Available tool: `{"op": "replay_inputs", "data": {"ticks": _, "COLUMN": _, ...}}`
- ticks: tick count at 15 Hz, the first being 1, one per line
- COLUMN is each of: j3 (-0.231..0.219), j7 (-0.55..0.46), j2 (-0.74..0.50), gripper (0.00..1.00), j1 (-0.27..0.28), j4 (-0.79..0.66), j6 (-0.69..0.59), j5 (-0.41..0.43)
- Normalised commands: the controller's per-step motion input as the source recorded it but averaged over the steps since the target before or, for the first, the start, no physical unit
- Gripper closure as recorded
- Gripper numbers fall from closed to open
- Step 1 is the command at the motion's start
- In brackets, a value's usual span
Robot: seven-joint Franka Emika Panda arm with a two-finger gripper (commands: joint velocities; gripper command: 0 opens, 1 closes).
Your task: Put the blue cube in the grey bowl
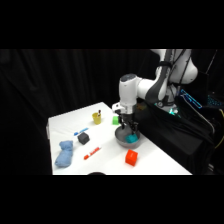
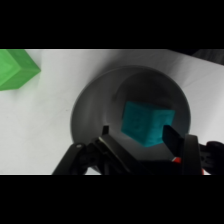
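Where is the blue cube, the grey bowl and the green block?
blue cube (image 2: 147, 124): wrist view, on its front face, inside the bowl.
grey bowl (image 2: 90, 107): wrist view, on its left inner wall.
green block (image 2: 15, 69): wrist view, on its top face, beside the bowl.

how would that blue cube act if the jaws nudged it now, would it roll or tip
The blue cube has flat faces and sharp edges, so it would probably settle rather than roll. It sits inside the grey bowl, whose curved wall would likely slide it toward the middle. It keeps its shape in the bowl, so it is probably stiff, and it looks light.
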Motion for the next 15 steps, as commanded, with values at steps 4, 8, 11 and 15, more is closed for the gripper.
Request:
{"op": "replay_inputs", "data": {"ticks": 4, "j3": 0.027, "j7": -0.01, "j2": -0.19, "gripper": 0.00, "j1": -0.008, "j4": 0.08, "j6": -0.25, "j5": 0.024}}
{"op": "replay_inputs", "data": {"ticks": 8, "j3": 0.010, "j7": 0.13, "j2": -0.41, "gripper": 0.00, "j1": 0.040, "j4": 0.09, "j6": -0.58, "j5": -0.087}}
{"op": "replay_inputs", "data": {"ticks": 11, "j3": 0.018, "j7": 0.14, "j2": -0.44, "gripper": 0.00, "j1": 0.055, "j4": 0.15, "j6": -0.67, "j5": -0.098}}
{"op": "replay_inputs", "data": {"ticks": 15, "j3": 0.003, "j7": 0.10, "j2": -0.32, "gripper": 0.00, "j1": 0.039, "j4": 0.24, "j6": -0.55, "j5": -0.063}}
